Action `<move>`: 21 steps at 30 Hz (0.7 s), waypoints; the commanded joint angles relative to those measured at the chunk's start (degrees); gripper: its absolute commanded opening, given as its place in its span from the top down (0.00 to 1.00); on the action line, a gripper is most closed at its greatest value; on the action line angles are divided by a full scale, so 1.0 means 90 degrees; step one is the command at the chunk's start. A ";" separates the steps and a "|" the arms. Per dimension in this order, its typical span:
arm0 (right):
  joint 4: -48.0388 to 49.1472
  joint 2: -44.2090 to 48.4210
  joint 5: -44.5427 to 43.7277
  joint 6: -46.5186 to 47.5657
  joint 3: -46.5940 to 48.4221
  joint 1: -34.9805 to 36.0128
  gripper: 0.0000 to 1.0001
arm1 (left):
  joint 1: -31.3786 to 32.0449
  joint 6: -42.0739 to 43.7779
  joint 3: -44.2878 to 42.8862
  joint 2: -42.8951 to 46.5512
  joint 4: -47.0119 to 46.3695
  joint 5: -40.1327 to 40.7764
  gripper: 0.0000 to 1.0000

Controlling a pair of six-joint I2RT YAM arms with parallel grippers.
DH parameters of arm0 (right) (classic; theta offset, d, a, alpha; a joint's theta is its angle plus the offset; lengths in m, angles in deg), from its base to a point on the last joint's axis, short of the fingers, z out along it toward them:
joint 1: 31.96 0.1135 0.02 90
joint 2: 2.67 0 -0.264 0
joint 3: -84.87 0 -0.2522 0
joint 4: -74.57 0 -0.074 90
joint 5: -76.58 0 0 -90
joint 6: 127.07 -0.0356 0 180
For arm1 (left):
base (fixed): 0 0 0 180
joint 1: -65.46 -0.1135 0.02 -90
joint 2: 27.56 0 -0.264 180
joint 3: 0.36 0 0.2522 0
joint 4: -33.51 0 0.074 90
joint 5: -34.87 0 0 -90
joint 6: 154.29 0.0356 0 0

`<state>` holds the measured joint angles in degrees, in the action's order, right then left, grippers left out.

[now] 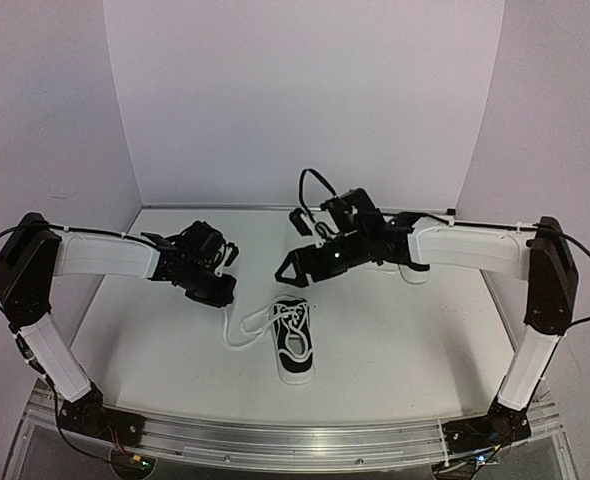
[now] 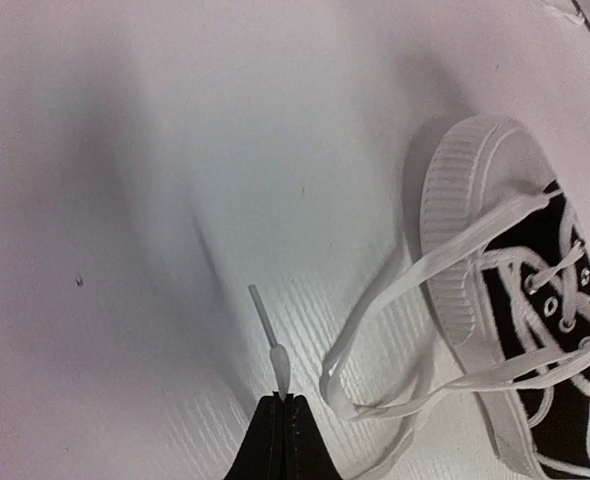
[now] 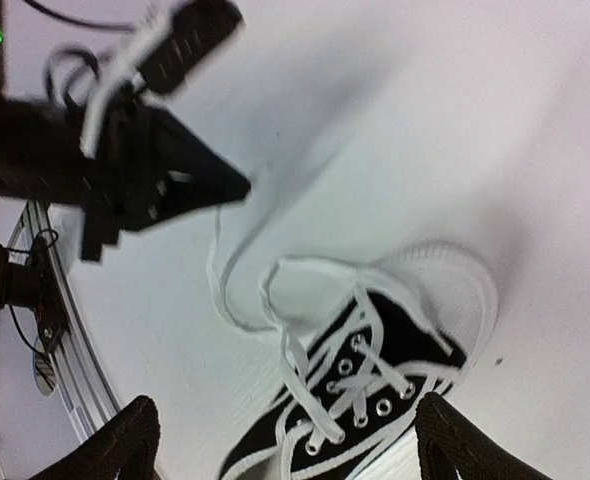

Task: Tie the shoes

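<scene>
White table [image 1: 395, 350], both arms reaching in over its middle. One sneaker [image 1: 295, 350] lies near the front centre of the table, toe cap pointing away from the arm bases, between the two grippers and a little nearer than both. A dark shape with a pale rim under the right arm [image 1: 412, 272] is probably the second shoe, but it is too hidden to tell how its laces lie. Right gripper [image 3: 285, 420] hovers above the sneaker's laced front with fingers spread wide, holding nothing. Left gripper [image 2: 286, 405] is off the sneaker's left side, fingers pressed together on one lace end, with the lace tip [image 2: 272, 335] poking out past them. Laces [image 1: 250, 325] are threaded through the eyelets but trail loose on the table: no crossing, knot or bow visible. Judgement: very early, one end secured, the other end ungrasped, all tying left to do.
</scene>
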<state>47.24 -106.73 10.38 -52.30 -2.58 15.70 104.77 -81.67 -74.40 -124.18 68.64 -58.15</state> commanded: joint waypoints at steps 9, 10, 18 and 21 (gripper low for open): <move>-0.2713 -0.2397 -0.0797 0.2471 0.3801 0.0036 0.30 | -0.0014 -0.0818 0.1139 0.0564 -0.0897 -0.0327 1.00; -0.2773 -0.2484 -0.0787 0.2510 0.3895 0.0038 0.31 | -0.0013 -0.0839 0.1181 0.0569 -0.0914 -0.0314 1.00; -0.3105 -0.3081 -0.1049 0.2857 0.4203 0.0058 0.41 | -0.0013 -0.0930 0.1292 0.0456 -0.1082 -0.0354 1.00; -0.3129 -0.3158 -0.1037 0.2866 0.4174 0.0062 0.45 | -0.0012 -0.0903 0.1283 0.0462 -0.1105 -0.0363 1.00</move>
<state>21.03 -134.58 2.57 -28.74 32.25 15.94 104.77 -89.38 -63.09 -121.25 61.10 -61.09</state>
